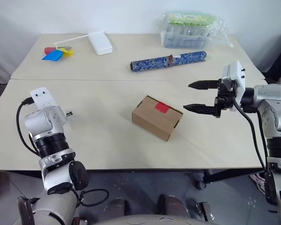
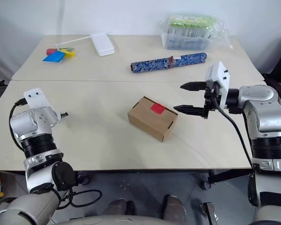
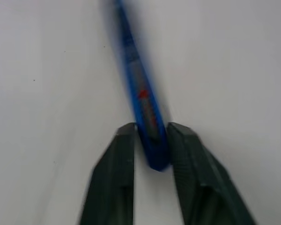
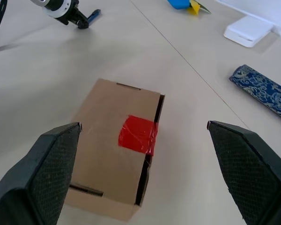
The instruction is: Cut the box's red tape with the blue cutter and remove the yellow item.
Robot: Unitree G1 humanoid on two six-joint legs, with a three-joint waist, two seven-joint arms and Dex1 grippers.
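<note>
Left wrist view shows your left gripper [image 3: 152, 140] with its jaws closed around the butt end of the blue cutter [image 3: 140, 98], which lies on the table [image 1: 98, 136] at your left. That cutter looks slim, stiff and smooth, so it may twist in the jaws; a hold nearer its middle would likely steady it. Your right gripper [image 1: 196, 97] hangs with its jaws wide apart and empty, just beside the box [image 1: 157, 117]. The box sits mid-table, flaps closed under the red tape [image 1: 162, 107]; it looks light and liable to slide when cut.
</note>
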